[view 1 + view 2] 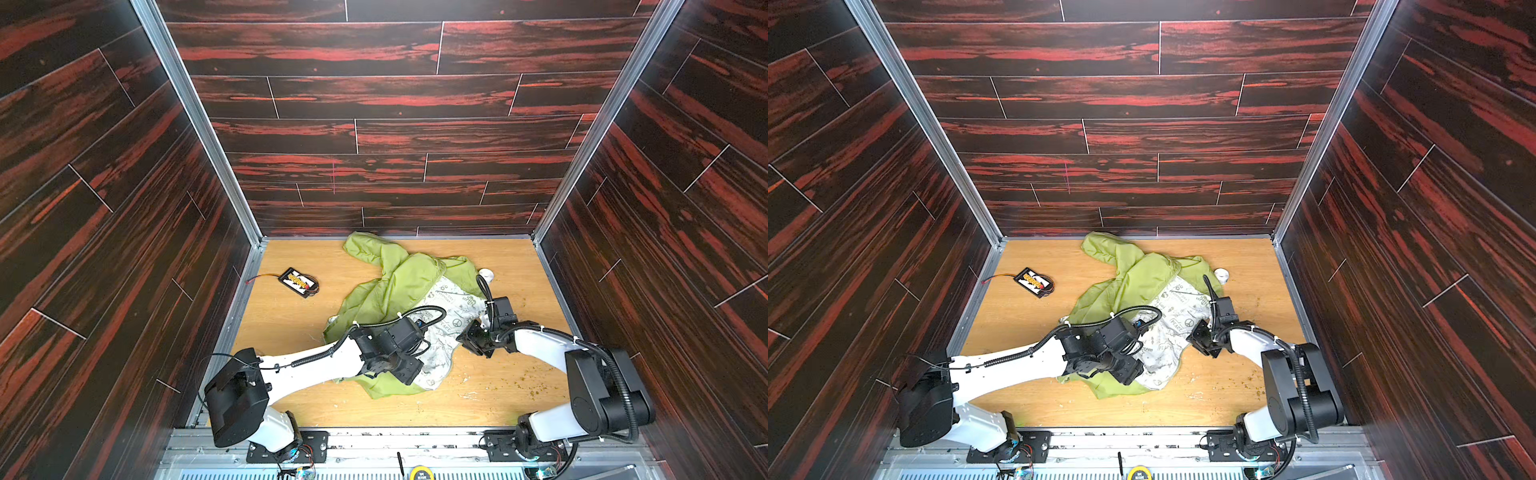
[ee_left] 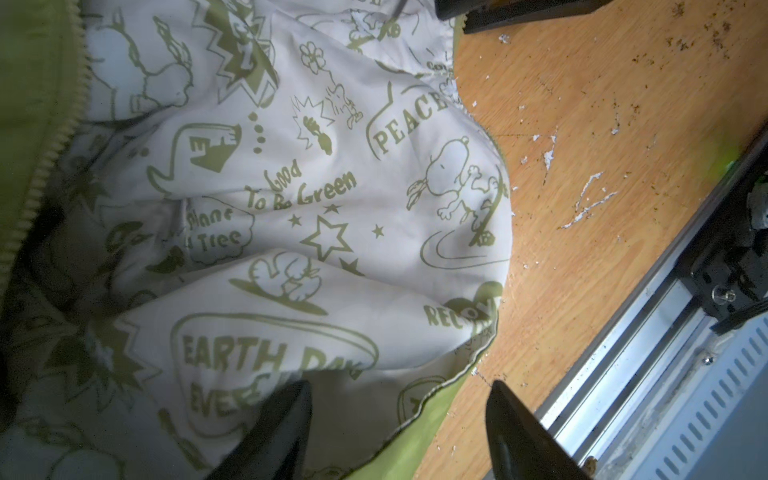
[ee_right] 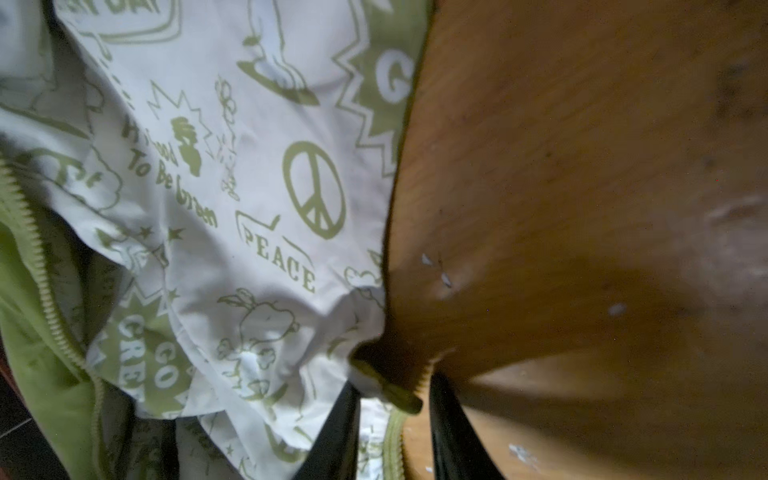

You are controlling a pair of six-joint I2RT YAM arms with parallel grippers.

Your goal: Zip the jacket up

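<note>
In both top views, shows the jacket [image 1: 399, 282] [image 1: 1133, 278] crumpled and unzipped at mid-frame on the desk [image 1: 299, 332]. Green shell toward the back wall, white printed lining [image 1: 446, 332] turned up toward the lower centre. Places the left pincer [image 1: 409, 372] over the lower part of the lining and the right pincer [image 1: 473, 340] at the lining's right edge. Hides both sets of fingers under the wrists here, so cannot tell their state from above. Also shows a black pack with wires [image 1: 299, 282] left of the jacket, well apart from it, and a small white roll [image 1: 486, 274] just beside the jacket's upper right edge.

From the left wrist, shows the left pincer [image 2: 397, 386] released, fingers wide apart. One over the lining near the "EARTH DAY" print, the other over bare desk, with the green hem running between them. Grasps nothing.

From the right wrist, shows the right pincer [image 3: 390, 386] with fingers standing close on either side of the jacket's zipper edge [image 3: 392, 392], where the fabric bunches. Cannot tell whether clenched on it or merely around it.
</note>
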